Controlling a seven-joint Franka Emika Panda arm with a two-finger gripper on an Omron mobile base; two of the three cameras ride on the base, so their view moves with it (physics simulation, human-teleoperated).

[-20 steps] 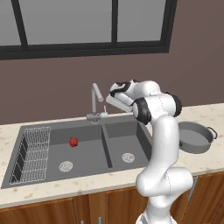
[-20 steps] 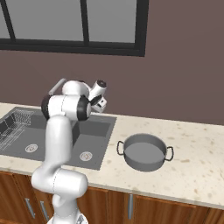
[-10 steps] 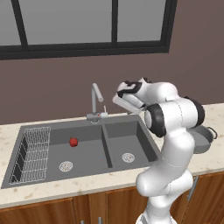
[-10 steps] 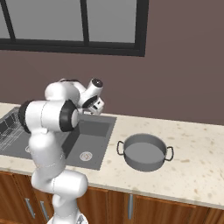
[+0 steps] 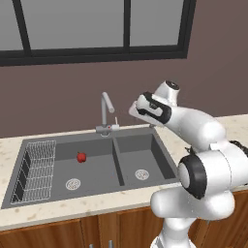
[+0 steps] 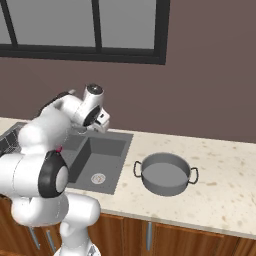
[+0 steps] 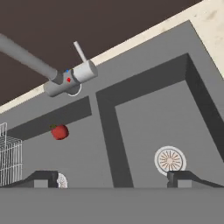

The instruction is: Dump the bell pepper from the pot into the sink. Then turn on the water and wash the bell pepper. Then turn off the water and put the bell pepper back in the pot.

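Sink [image 5: 121, 160]: dark double basin set in the counter, wire rack [image 5: 36, 169] in its left basin, round drains in both. Pot [image 6: 166, 173]: on the counter to the right of the sink, upright and empty, well apart from the faucet. Faucet [image 5: 105, 112]: gooseneck at the back rim between the basins, thin lever [image 7: 79, 51] standing up from its valve body. Gripper [image 7: 111, 177]: above the right basin, angled toward the faucet, jaws spread wide and holding nothing. Bell pepper [image 5: 81, 157]: lying loose on the floor of the left basin, beside the rack. Risks, as judged: the lever is slim, so wide jaws approaching off-centre may slide past it or shove the spout instead; if the spout does not hang over the left basin, water would miss the pepper; the round pepper could roll when later gripped.
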